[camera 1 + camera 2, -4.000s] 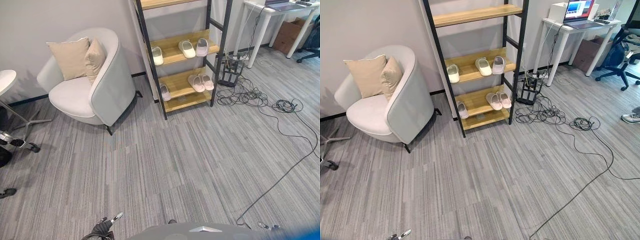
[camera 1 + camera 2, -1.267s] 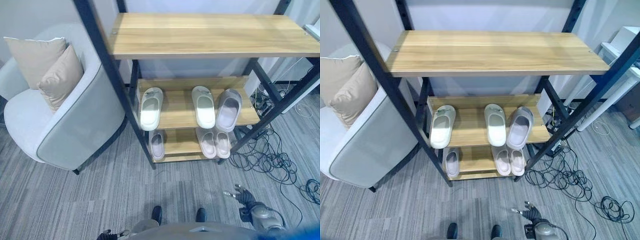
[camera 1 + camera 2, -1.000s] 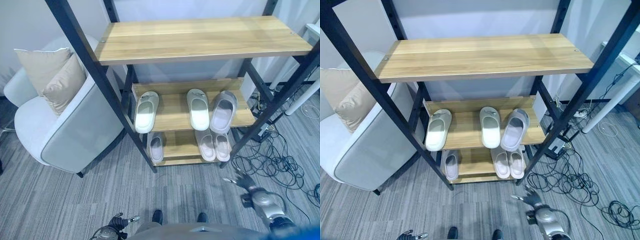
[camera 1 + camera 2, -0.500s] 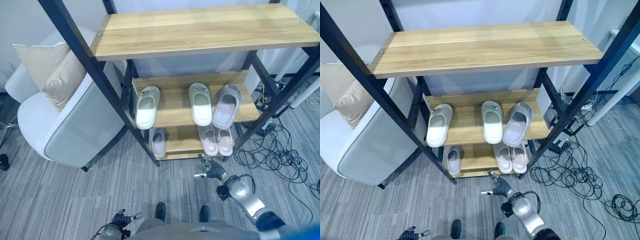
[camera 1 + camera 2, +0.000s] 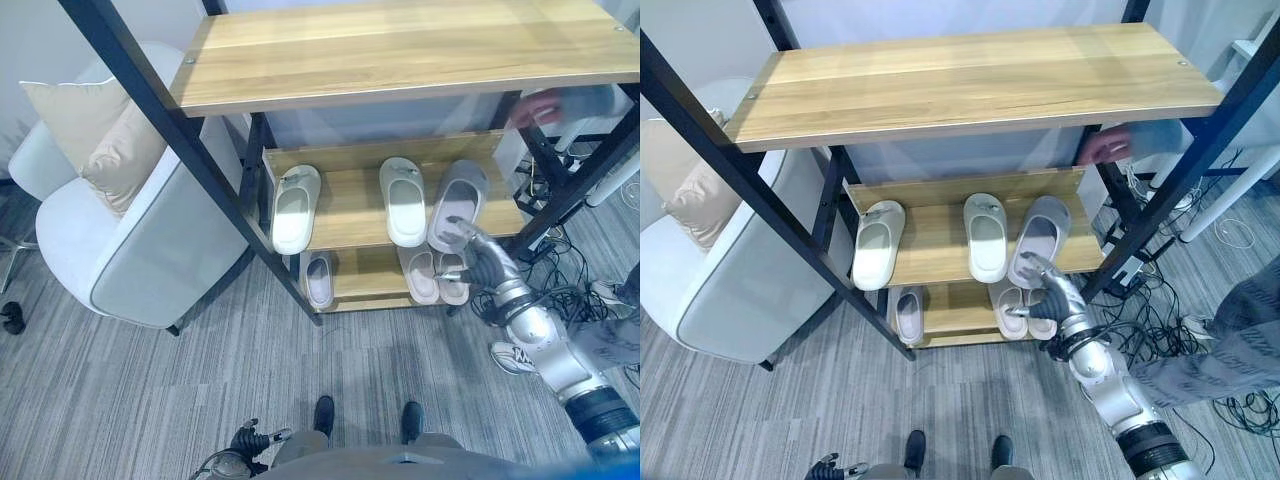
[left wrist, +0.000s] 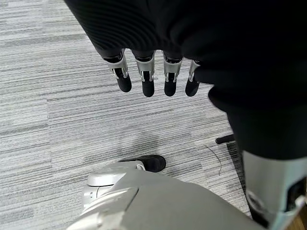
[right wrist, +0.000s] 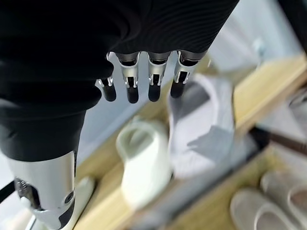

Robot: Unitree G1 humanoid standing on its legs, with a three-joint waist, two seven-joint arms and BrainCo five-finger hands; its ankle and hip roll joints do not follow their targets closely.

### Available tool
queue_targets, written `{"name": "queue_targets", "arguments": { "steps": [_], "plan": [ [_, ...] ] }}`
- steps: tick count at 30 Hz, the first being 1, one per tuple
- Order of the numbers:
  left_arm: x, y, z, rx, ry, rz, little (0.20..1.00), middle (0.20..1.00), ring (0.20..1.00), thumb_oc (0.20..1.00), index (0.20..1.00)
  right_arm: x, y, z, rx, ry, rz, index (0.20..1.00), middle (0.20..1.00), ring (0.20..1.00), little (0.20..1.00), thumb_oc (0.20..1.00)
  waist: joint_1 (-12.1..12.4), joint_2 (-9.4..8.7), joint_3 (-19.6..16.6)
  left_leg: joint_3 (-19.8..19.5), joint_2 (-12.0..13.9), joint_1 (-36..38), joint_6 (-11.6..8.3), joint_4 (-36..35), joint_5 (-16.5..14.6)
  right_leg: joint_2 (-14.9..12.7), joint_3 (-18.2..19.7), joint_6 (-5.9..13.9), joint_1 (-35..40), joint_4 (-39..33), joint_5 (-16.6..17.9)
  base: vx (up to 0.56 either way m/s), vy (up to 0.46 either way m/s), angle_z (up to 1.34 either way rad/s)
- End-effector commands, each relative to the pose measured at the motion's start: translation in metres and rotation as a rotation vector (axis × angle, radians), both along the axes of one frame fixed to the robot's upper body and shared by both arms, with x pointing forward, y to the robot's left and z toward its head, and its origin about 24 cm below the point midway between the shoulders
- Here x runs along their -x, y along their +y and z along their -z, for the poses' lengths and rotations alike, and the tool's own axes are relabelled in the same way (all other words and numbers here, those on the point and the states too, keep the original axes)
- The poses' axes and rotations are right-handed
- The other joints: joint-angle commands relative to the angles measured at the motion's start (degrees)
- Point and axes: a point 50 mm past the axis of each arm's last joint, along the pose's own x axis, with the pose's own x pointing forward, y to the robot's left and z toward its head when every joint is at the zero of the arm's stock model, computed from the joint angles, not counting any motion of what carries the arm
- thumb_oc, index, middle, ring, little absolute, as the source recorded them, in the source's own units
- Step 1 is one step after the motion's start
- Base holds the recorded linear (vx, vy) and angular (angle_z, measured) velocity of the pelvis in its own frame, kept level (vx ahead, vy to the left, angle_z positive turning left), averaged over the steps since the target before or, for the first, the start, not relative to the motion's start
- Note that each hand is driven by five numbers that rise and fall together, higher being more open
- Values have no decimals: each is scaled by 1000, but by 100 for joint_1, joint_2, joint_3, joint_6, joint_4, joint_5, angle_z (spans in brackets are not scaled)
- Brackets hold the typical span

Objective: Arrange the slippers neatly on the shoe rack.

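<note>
The right robot hand (image 5: 478,262) is reaching, fingers apart, toward the grey slipper (image 5: 458,203) on the rack (image 5: 352,215) — light, soft foam, probably best pinched at its heel rim.

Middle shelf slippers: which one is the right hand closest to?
The grey slipper at the shelf's right end, tilted; the right hand is at its front. The two white slippers lie further left.

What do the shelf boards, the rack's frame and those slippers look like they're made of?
The shelf boards look like wood or a wood-look laminate: pale, with grain lines and a matt face. The frame seems to be black painted metal bars. The slippers look like soft moulded foam or rubber, smooth, one-piece and dull.
</note>
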Motion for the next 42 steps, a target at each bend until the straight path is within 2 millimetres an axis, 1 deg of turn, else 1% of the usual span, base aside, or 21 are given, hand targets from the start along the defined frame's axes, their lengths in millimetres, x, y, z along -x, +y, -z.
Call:
{"name": "queue_targets", "arguments": {
  "steps": [1, 4, 8, 12, 15, 16, 17, 20, 23, 25, 27, 30, 32, 35, 39, 40, 42],
  "plan": [
    [-18, 12, -5, -75, -10, 92, 1000, 1000, 1000, 1000, 1000, -11, 1, -25, -24, -163, 42, 1000, 1000, 1000, 1000, 1000, 119, -272, 42, 109, -105, 5, 11, 39, -408, -416, -149, 506, 235, 69, -348, 0, 0, 0],
    [-22, 14, -6, -85, -21, 97, 1000, 1000, 1000, 1000, 1000, -21, -4, -31, -45, -187, 88, 1000, 1000, 1000, 1000, 1000, 142, -272, 51, 93, -123, -108, 8, 39, -380, -415, -143, 496, 143, 69, -338, 13, -6, 5],
    [-24, 15, -7, -94, -28, 107, 1000, 1000, 1000, 1000, 1000, -31, -7, -31, -91, -183, 128, 1000, 1000, 1000, 1000, 1000, 170, -284, 66, 84, -138, -221, 1, 39, -341, -418, -151, 496, 47, 69, -317, 6, -3, 1],
    [-28, 16, -8, -100, -42, 118, 1000, 1000, 1000, 1000, 1000, -42, -9, -36, -133, -194, 161, 1000, 1000, 1000, 1000, 1000, 257, -274, 94, 59, -160, -370, -11, 39, -286, -433, -179, 494, -76, 69, -299, 3, 2, 1],
    [-30, 15, -9, -103, -48, 132, 1000, 1000, 1000, 1000, 1000, -48, -8, -41, -141, -210, 163, 1000, 1000, 1000, 1000, 1000, 287, -269, 101, 42, -176, -429, -14, 39, -270, -443, -188, 494, -119, 69, -292, 0, 9, 4],
    [-35, 15, -10, -108, -62, 144, 1000, 1000, 1000, 1000, 1000, -56, -4, -45, -173, -220, 170, 1000, 1000, 1000, 1000, 1000, 339, -268, 142, 23, -197, -517, -16, 39, -240, -458, -211, 495, -198, 69, -275, -2, 25, 5],
    [-35, 15, -10, -109, -66, 144, 1000, 1000, 1000, 1000, 1000, -58, -2, -47, -182, -223, 162, 1000, 1000, 1000, 1000, 1000, 356, -272, 154, 28, -200, -544, -22, 39, -230, -463, -206, 502, -224, 69, -270, -2, 31, 1],
    [-37, 15, -11, -113, -70, 134, 1000, 1000, 1000, 1000, 1000, -56, 1, -50, -207, -235, 145, 1000, 1000, 1000, 1000, 1000, 368, -293, 176, 1, -210, -595, -22, 39, -218, -469, -234, 505, -246, 69, -273, 0, 11, 5],
    [-36, 15, -10, -113, -66, 137, 1000, 1000, 1000, 1000, 1000, -54, 0, -48, -207, -232, 149, 1000, 1000, 1000, 1000, 1000, 367, -308, 177, -23, -220, -583, -17, 39, -229, -472, -254, 502, -213, 69, -285, 3, 6, 5],
    [-33, 17, -10, -117, -58, 138, 1000, 1000, 1000, 1000, 1000, -49, -3, -42, -218, -218, 158, 1000, 1000, 1000, 1000, 1000, 375, -333, 167, -53, -219, -533, -12, 39, -244, -478, -296, 504, -137, 69, -299, 40, 28, 9],
    [-34, 19, -11, -123, -59, 129, 1000, 1000, 1000, 1000, 1000, -40, -4, -40, -235, -225, 144, 1000, 1000, 1000, 1000, 1000, 375, -386, 165, -84, -226, -499, -14, 39, -257, -491, -352, 517, -79, 69, -313, 18, 28, 14],
    [-33, 20, -11, -124, -57, 131, 1000, 1000, 1000, 1000, 1000, -36, -4, -40, -229, -230, 140, 1000, 1000, 1000, 1000, 1000, 381, -418, 159, -105, -235, -495, -14, 39, -266, -493, -375, 521, -60, 69, -320, 3, 9, 13],
    [-31, 20, -10, -127, -47, 130, 1000, 1000, 1000, 1000, 1000, -29, -5, -33, -249, -228, 163, 1000, 1000, 1000, 1000, 1000, 402, -481, 135, -139, -246, -454, -5, 39, -291, -497, -412, 530, 2, 69, -328, 3, 17, 2],
    [-29, 19, -9, -127, -44, 127, 1000, 1000, 1000, 1000, 1000, -25, -1, -36, -263, -250, 158, 1000, 1000, 1000, 1000, 1000, 411, -504, 121, -143, -255, -419, 5, 39, -309, -507, -418, 537, 32, 69, -327, -5, 23, 1],
    [-27, 17, -8, -126, -36, 143, 1000, 1000, 1000, 1000, 1000, -26, 2, -43, -248, -284, 153, 1000, 1000, 1000, 1000, 1000, 461, -521, 110, -160, -267, -391, 14, 39, -324, -510, -433, 538, 82, 69, -336, -1, 5, 2],
    [-27, 16, -8, -126, -34, 151, 1000, 1000, 1000, 1000, 1000, -31, 4, -48, -241, -307, 160, 1000, 1000, 1000, 1000, 1000, 502, -522, 107, -176, -270, -389, 15, 39, -326, -514, -449, 540, 91, 69, -341, -6, 18, 11],
    [-29, 15, -8, -125, -41, 154, 1000, 1000, 1000, 1000, 1000, -37, 5, -53, -232, -328, 179, 1000, 1000, 1000, 1000, 1000, 539, -526, 119, -204, -281, -415, 18, 39, -316, -519, -462, 540, 64, 69, -327, -13, 18, 10]
  ]
}}
